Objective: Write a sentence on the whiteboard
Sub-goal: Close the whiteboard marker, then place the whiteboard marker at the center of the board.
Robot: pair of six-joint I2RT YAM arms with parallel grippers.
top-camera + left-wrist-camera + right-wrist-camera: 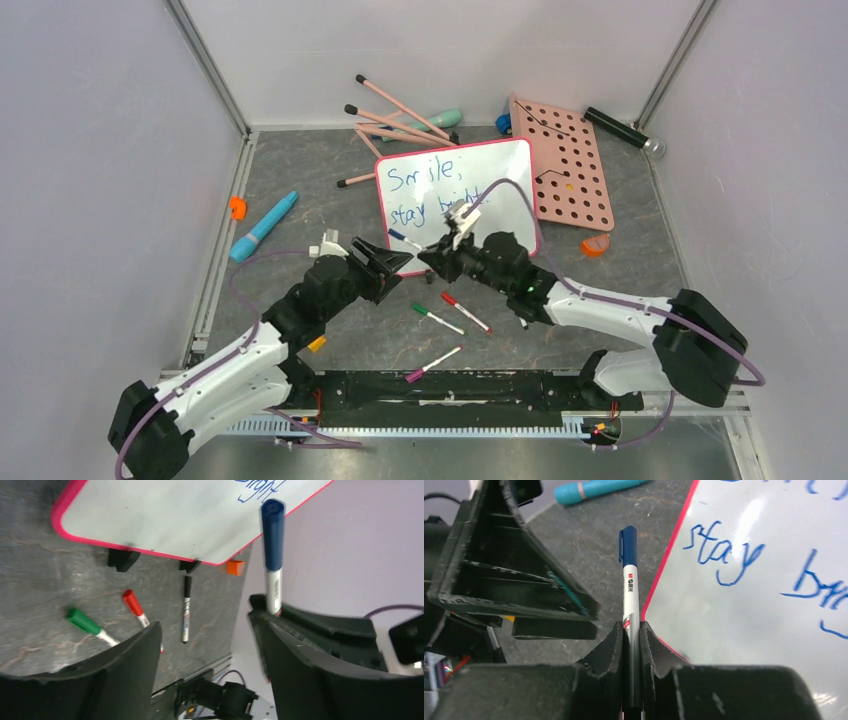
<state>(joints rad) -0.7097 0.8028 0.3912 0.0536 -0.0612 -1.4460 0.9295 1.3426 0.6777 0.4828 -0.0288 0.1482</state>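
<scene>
The whiteboard (470, 195) lies in the middle of the table, with a pink-red rim and the sentence (425, 180) "Smile, stay bright" in blue in two lines. It also shows in the left wrist view (170, 520) and the right wrist view (754, 615). My right gripper (432, 257) (632, 630) is shut on a capped blue marker (629, 585) (405, 239), which points out over the board's near left corner. My left gripper (392, 262) (205, 630) is open and empty, facing the right gripper tip to tip. The marker (273, 550) stands by its right finger.
A green marker (435, 318), a red marker (465, 311) and a pink marker (432, 364) lie near the front. A black marker (186, 610) lies by the board's feet. A teal pen (262, 228) lies left. A pink pegboard (565, 165), pink sticks (400, 115) and a black torch (618, 128) are at the back.
</scene>
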